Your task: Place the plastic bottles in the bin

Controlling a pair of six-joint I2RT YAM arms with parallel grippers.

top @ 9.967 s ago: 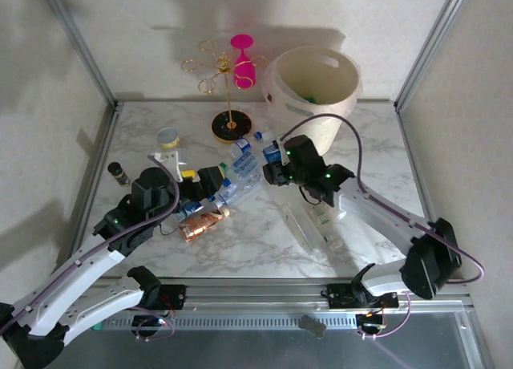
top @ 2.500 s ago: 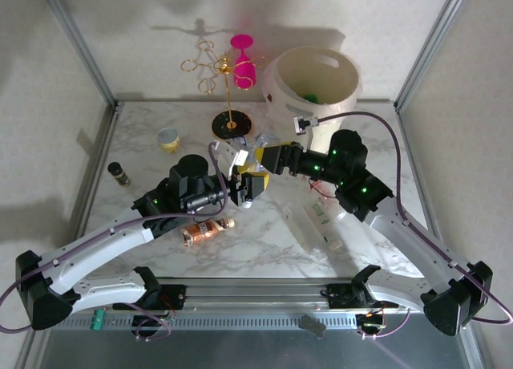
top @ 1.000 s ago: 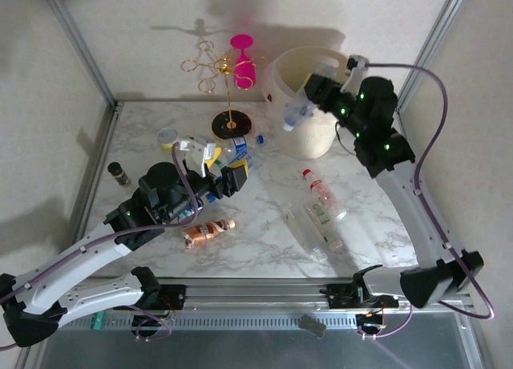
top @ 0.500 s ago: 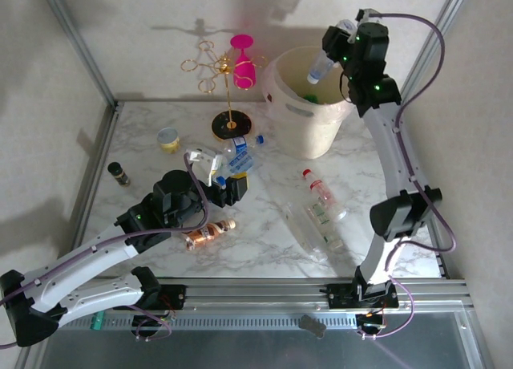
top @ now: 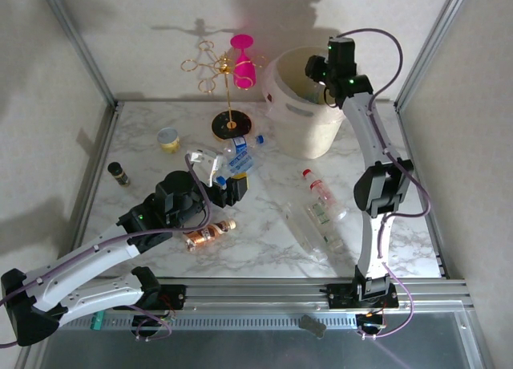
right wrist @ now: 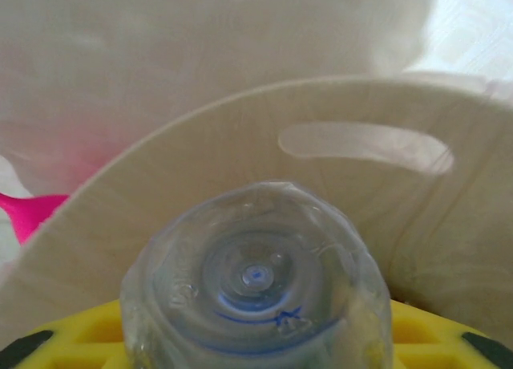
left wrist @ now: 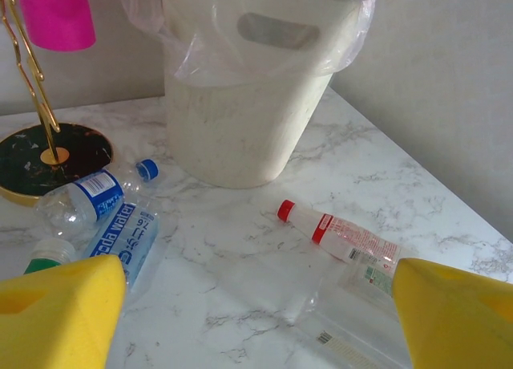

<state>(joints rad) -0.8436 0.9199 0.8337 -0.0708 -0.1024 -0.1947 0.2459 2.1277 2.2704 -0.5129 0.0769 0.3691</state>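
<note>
The bin [top: 309, 136] stands at the back of the table. Over its mouth my right gripper [top: 318, 69] is shut on a clear plastic bottle [right wrist: 256, 281], whose round base faces the right wrist camera between the yellow fingers [right wrist: 437, 337], with the bin's inner wall [right wrist: 240, 144] behind. My left gripper [top: 227, 179] hangs open over mid-table with nothing between its yellow fingers [left wrist: 56, 313]. Blue-labelled bottles [top: 239, 156] lie by it. A copper-brown bottle [top: 204, 231] lies nearer me. A red-capped bottle [left wrist: 337, 233] and a flat clear bottle [top: 309, 229] lie to the right.
A gold stand on a black base carrying a pink glass [top: 232, 72] stands left of the bin. A small yellow-and-white tub [top: 167, 138] and a dark vial [top: 118, 173] sit at the left. Metal frame posts bound the table's back corners.
My right arm has swung from beside the bin's front to above its mouth, carrying the clear bottle. The left gripper has shifted slightly to the right and stays open.
</note>
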